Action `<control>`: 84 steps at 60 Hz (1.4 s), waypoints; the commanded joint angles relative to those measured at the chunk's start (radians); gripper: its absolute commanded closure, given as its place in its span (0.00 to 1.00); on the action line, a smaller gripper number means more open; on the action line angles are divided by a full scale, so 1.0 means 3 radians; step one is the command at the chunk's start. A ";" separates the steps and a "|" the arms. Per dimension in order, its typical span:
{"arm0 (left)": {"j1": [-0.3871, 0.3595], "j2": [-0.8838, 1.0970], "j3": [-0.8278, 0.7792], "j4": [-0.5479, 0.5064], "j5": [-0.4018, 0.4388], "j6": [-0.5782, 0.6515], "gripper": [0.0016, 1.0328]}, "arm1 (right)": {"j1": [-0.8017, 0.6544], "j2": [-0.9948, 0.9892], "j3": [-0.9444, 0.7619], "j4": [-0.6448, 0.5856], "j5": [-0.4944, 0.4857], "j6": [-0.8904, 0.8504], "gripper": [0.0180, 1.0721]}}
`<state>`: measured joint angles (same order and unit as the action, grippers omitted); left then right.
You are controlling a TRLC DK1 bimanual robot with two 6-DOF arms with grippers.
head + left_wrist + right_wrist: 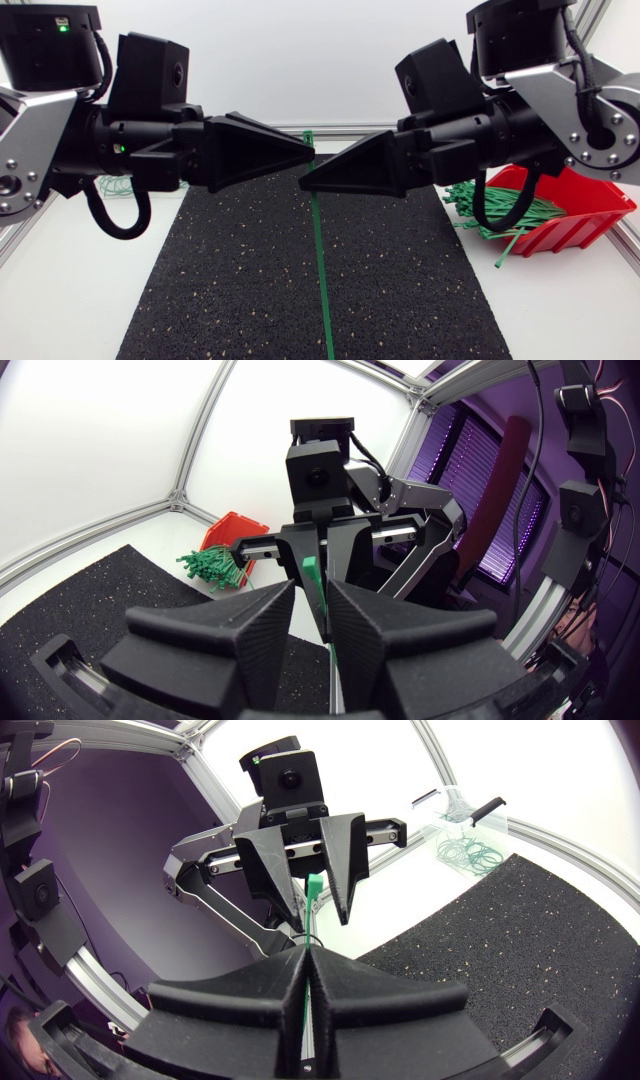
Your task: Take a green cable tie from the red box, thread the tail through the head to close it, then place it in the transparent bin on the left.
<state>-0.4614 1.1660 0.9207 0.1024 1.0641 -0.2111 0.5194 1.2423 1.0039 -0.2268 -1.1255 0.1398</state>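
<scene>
1. The right pincer [303,184] hangs above the far half of the mat [230,290], close to the mat's middle line. Its fingers are pressed together on the tie [322,270], clamping the strap from both sides a little below the head.
2. The left pincer [308,157] meets it almost tip to tip, also above the mat's far half and slightly higher. Its fingers [345,860] stand apart. The tie's head rises in the gap between them, and neither finger can be seen pressing on it, so this pincer holds nothing.
3. The tie is straight, with no loop. Its head is up at the pincers, and the strap hangs down along the mat's middle line towards the mat's near edge. Whether the tail touches the mat cannot be told.
4. The mat is black and speckled. It lies flat on the white counter [560,310], which shows on both sides of it.
5. The red box [590,215] sits on the counter just beside the mat's far right corner. It holds a bundle of loose ties [490,210], and a few of them poke over the rim towards the mat.
6. The clear bin [447,802] stands past the mat's far left corner. Closed ties [465,852] show there as green loops.
</scene>
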 commanded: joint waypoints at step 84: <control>-0.0006 0.0112 -0.0032 0.0083 0.0002 -0.0467 0.96 | 0.0017 -0.0045 -0.0130 0.0219 0.0034 0.0168 0.95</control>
<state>-0.4747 1.1858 0.9134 0.1387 1.0618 -0.3225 0.5152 1.2423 0.9924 -0.1871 -1.1126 0.1658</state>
